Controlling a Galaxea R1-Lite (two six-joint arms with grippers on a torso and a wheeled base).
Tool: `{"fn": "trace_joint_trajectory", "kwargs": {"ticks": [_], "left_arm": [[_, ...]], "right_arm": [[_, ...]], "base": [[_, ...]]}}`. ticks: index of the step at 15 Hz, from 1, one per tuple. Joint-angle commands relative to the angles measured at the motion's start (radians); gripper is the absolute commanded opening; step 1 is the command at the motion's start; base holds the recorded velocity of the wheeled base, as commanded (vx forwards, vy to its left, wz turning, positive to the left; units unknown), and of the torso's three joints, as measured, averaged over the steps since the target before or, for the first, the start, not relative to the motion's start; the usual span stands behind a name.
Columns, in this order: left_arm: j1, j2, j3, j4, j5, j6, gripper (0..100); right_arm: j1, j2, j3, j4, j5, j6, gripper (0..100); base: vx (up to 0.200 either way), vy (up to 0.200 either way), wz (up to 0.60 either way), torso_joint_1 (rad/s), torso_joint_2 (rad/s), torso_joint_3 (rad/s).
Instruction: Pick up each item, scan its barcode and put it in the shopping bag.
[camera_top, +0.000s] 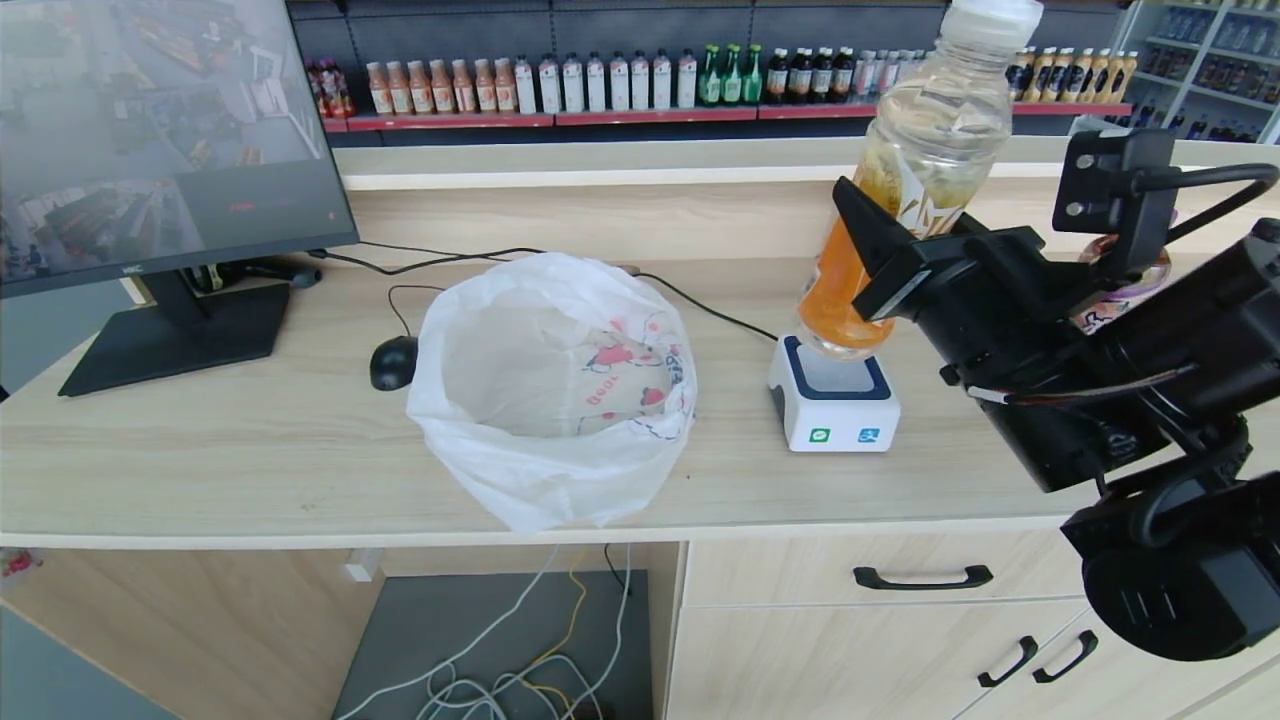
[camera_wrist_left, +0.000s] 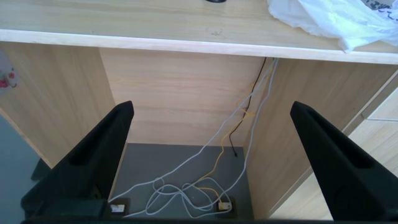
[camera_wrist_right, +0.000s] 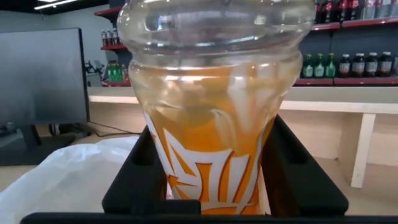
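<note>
right gripper (camera_top: 862, 262) holds the tilted bottle (camera_top: 925, 140) over the scanner (camera_top: 838, 410), near the shopping bag (camera_top: 545, 470).

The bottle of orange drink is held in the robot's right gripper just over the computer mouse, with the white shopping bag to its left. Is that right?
Not quite. The bottle in the right gripper is over the small white scanner box, not the mouse, which lies on the shopping bag's other side. The head view shows it; the rest holds.

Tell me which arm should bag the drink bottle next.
Right: the right claw holds the drink bottle over the scanner beside the shopping bag; the left claw is open by the counter's front edge.
</note>
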Motion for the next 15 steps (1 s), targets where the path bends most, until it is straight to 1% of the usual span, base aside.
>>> {"fn": "trace_joint_trajectory", "kwargs": {"ticks": [1,3,6,15], "left_arm": [[0.001,0.0,0.0,0.0,0.0,0.0,100],[0.001,0.0,0.0,0.0,0.0,-0.006,100],[0.001,0.0,0.0,0.0,0.001,-0.008,100],[0.001,0.0,0.0,0.0,0.001,-0.009,100]], "right_arm": [[-0.029,-0.009,-0.004,-0.001,0.0,0.012,0],[-0.071,-0.026,0.004,-0.001,0.0,0.025,0],[-0.097,-0.018,-0.004,-0.001,0.0,0.026,0],[-0.097,0.017,-0.008,-0.001,0.0,0.026,0]], "base": [[0.0,0.2,0.0,0.007,0.0,0.007],[0.0,0.2,0.0,-0.002,0.0,0.009],[0.0,0.2,0.0,0.002,0.0,0.006],[0.0,0.2,0.0,0.001,0.0,0.003]]}}
